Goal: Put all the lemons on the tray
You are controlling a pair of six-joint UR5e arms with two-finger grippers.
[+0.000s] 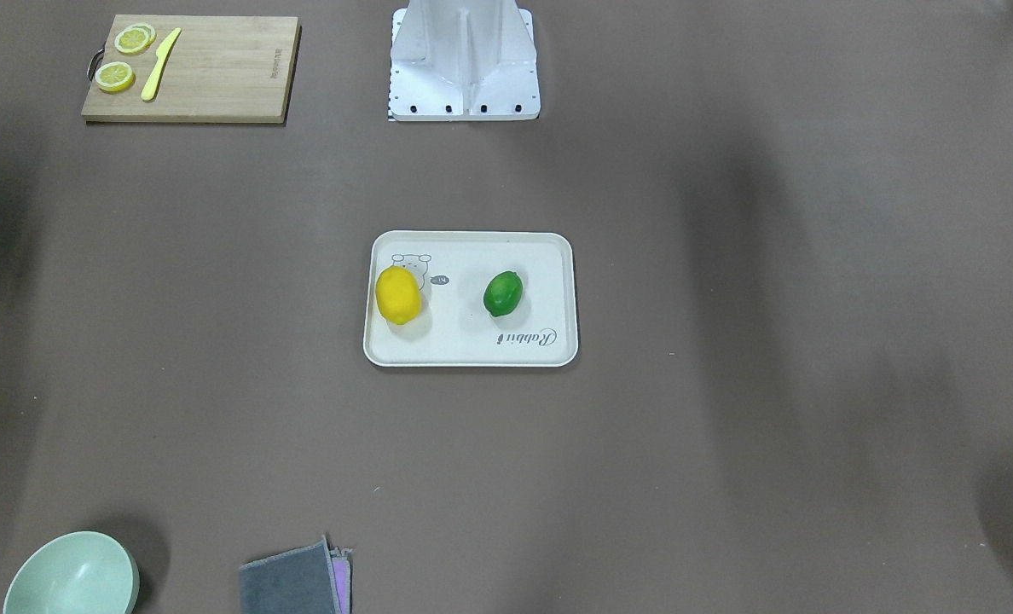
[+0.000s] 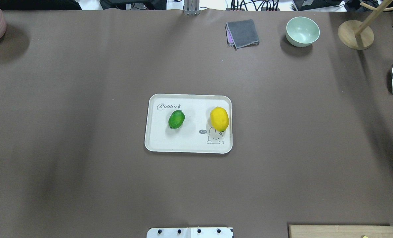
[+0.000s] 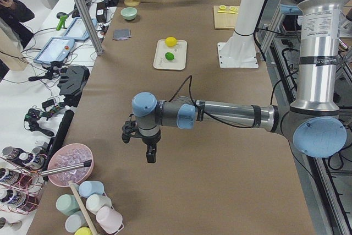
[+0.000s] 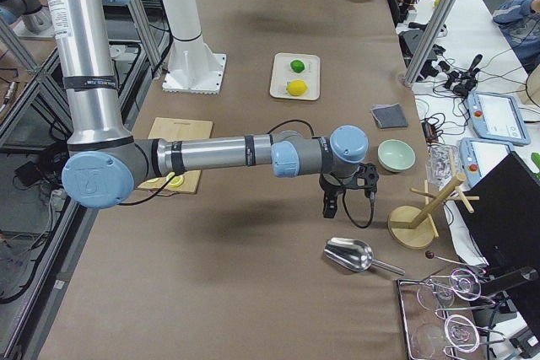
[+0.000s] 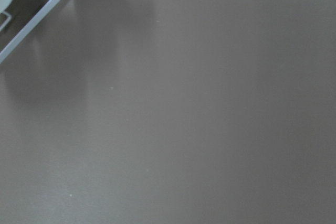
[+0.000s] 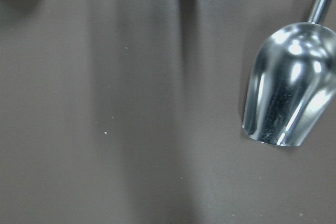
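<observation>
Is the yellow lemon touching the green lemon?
Apart. The overhead view shows bare cream-white tray between the bright yellow oval lemon and the glossy green lemon.

You have a flat cream-white tray point(image 2: 188, 143) with rounded corners lying level in the middle of the brown table point(image 2: 84, 132), and both lemons rest on it, well apart from each other. The yellow lemon point(image 2: 219, 119) lies on its side on the robot's right half of the tray, covering the top of the small bear drawing. The glossy green lemon point(image 2: 176, 119) lies tilted on the left half, just beside the grey "Rabbit" script.
</observation>
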